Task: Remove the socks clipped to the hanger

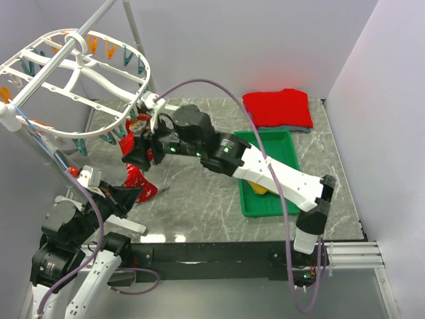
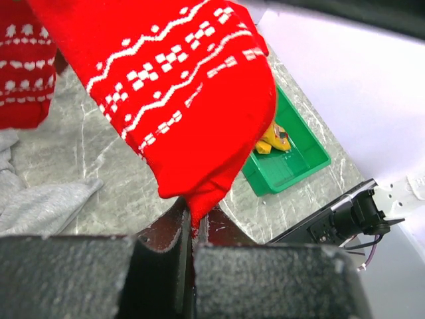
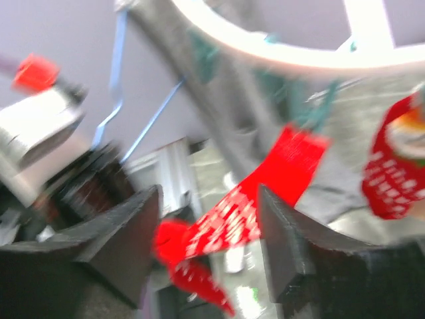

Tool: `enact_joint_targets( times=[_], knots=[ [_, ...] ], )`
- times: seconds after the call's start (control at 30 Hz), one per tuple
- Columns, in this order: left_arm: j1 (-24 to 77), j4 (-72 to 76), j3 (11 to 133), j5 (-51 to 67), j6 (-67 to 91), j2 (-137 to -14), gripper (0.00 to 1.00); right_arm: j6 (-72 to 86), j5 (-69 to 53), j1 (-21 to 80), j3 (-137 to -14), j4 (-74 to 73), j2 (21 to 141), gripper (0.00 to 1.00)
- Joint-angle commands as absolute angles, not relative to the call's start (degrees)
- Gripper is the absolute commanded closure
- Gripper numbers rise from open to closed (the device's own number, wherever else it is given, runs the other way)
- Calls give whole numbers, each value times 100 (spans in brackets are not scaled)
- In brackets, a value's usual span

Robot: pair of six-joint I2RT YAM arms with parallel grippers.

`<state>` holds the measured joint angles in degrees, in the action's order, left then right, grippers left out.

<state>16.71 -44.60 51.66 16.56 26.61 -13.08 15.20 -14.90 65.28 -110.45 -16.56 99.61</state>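
Your left gripper (image 2: 191, 227) is pinched tight on a red sock (image 2: 179, 86) toe, right gripper (image 3: 209, 232) gapes empty; yellow sock (image 2: 273, 139) trayed right of centre, red ones hang clipped to the hanger (image 1: 73, 80) upper left.

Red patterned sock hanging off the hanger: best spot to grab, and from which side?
Grip the tapered bottom tip of the red patterned sock, coming in nearly level from the side. It hangs from the hanger rim with that end lowest and unclipped, narrowing to a thin fold that fits between the fingers. The left gripper is shut on exactly that tip.
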Motion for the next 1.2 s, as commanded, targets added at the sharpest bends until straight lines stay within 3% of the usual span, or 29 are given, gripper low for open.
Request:
enact_joint_targets(
  times=[0.0,0.03,0.07,0.13,0.4,0.83,1.17],
  knots=[
    [1670,-4412,5142,1740,2610,-1248,99,695,-511,6530,-12179,-2557,10536,26],
    [1679,-4403,5124,1775,2619,-1239,99,651,-440,6522,-12330,-2601,10625,26],
    [1679,-4395,5098,1819,2619,-1231,99,624,-387,6504,-12575,-2628,10713,18],
    [1679,-4412,5089,1863,2619,-1230,99,580,-422,6460,-12770,-2663,10924,12],
    [1679,-4421,5133,1907,2584,-1239,99,624,-677,6319,-12938,-2172,11214,13],
    [1679,-4333,5080,2021,2681,-1222,99,686,-457,6302,-13087,-1459,11584,27],
    [1679,-4324,5080,2048,2698,-1213,99,896,-255,6319,-13096,-1099,11707,45]
  ],
)
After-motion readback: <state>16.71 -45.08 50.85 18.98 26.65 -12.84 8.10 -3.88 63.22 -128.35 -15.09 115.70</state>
